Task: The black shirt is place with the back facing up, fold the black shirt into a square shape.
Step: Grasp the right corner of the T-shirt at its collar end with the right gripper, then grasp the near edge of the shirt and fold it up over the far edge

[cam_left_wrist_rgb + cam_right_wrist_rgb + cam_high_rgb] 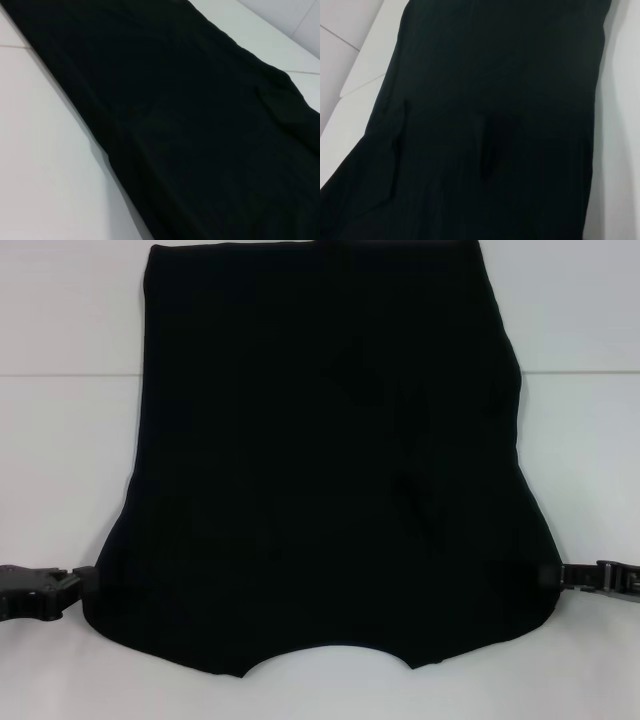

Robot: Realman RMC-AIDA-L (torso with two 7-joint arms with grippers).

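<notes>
The black shirt (320, 460) lies flat on the white table (60, 440), its curved neckline at the near edge and its hem at the far end. My left gripper (85, 580) reaches in low from the left and meets the shirt's near left corner. My right gripper (552, 575) comes in from the right and meets the near right corner. Dark cloth hides how the left one holds the fabric. The left wrist view shows only the shirt (200, 125) and the table. In the right wrist view the shirt (495, 125) shows a few soft creases.
White tabletop (580, 460) lies bare on both sides of the shirt. A thin seam line (60, 374) crosses the table at the far half. A narrow strip of table shows in front of the neckline.
</notes>
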